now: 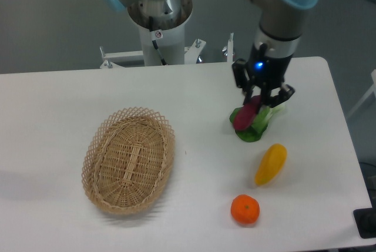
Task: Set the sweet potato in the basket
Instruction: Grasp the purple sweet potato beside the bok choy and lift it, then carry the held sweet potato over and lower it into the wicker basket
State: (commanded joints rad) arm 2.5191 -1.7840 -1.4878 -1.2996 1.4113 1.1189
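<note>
My gripper (257, 95) has its fingers clenched on the upper end of the sweet potato (246, 114). The potato hangs tilted, its lower end pointing toward the front-left, over the green leafy vegetable (257, 127) that lies toward the back-right of the surface (53, 117). I judge the grip sits at one end because that was the part standing clear of the leaf; held so, the long body droops under its own weight. I cannot tell whether the lower tip touches the leaf or hangs just above it.

The basket (129, 159) lies well apart, toward the front-left of the surface, its open top facing up and nothing in it that I can see. The carry must cross the middle of the surface to reach it.

Toward the front-right lie the yellow fruit (271, 163) and, nearer the front edge, the tangerine (245, 210). Both sit apart from the leaf and out of the likely path.

Hard to make out: the fingertips are dark against the potato, so the exact contact line is unclear. The arm is cut off by the top edge. The pale stalk of the leaf is partly hidden behind the fingers.
</note>
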